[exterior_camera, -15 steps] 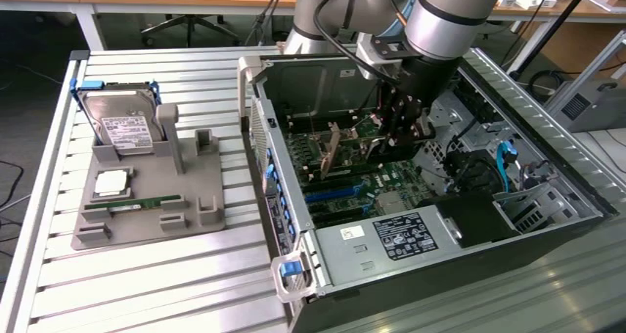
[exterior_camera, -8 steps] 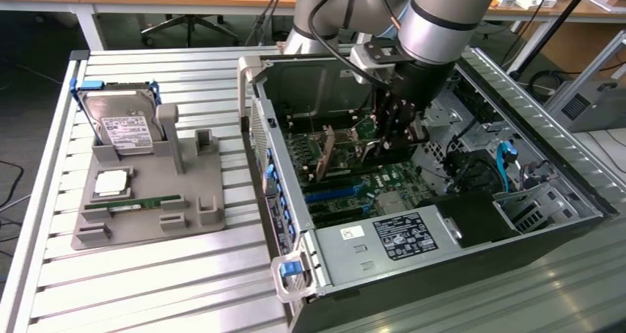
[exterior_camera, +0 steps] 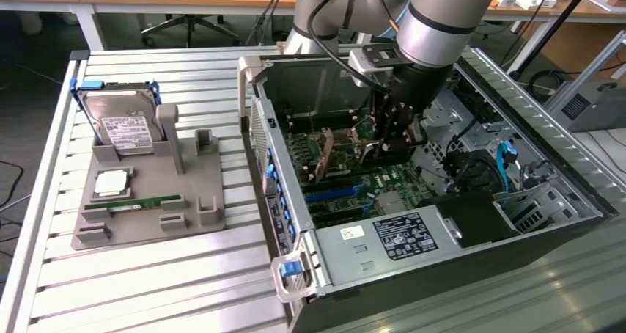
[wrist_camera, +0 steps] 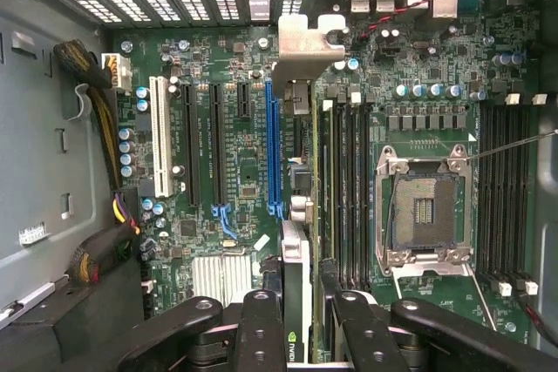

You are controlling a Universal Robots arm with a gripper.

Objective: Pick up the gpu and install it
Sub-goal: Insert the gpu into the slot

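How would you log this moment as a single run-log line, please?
phase: install | gripper: shut on gpu | gpu: edge-on above motherboard, beside blue slot | site: inside open computer case

**Two cameras, one open case**

The exterior view looks down at an angle from a raised spot, taking in the slatted table (exterior_camera: 146,274) and the open computer case (exterior_camera: 391,260). The wrist view sits close, facing straight onto the motherboard (wrist_camera: 235,172). Both share that board (exterior_camera: 386,183).
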